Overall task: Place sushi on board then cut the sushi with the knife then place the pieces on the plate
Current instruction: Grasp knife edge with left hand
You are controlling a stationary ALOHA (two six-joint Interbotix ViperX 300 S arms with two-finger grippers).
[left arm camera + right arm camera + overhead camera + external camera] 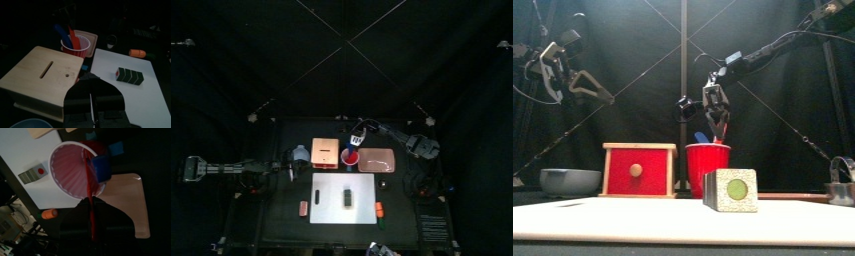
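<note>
The dark green sushi roll (349,199) lies whole on the white cutting board (331,215), its end facing the front (735,190). The red cup (349,158) stands behind the board, next to the pink tray (378,162). My right gripper (357,140) hangs over the cup (67,175), shut on the red knife (87,178), whose lower end is still inside. The blue knife (103,167) leans in the cup too. My left gripper (291,172) hovers nearly closed at the left, by the wooden box (43,75), apart from the sushi roll (129,75).
The wooden box with the red drawer front (640,170) stands left of the cup. A blue-grey bowl (569,181) sits at the far left and a metal cutter (842,182) at the far right. Small pink and orange toys (302,207) (380,209) flank the board.
</note>
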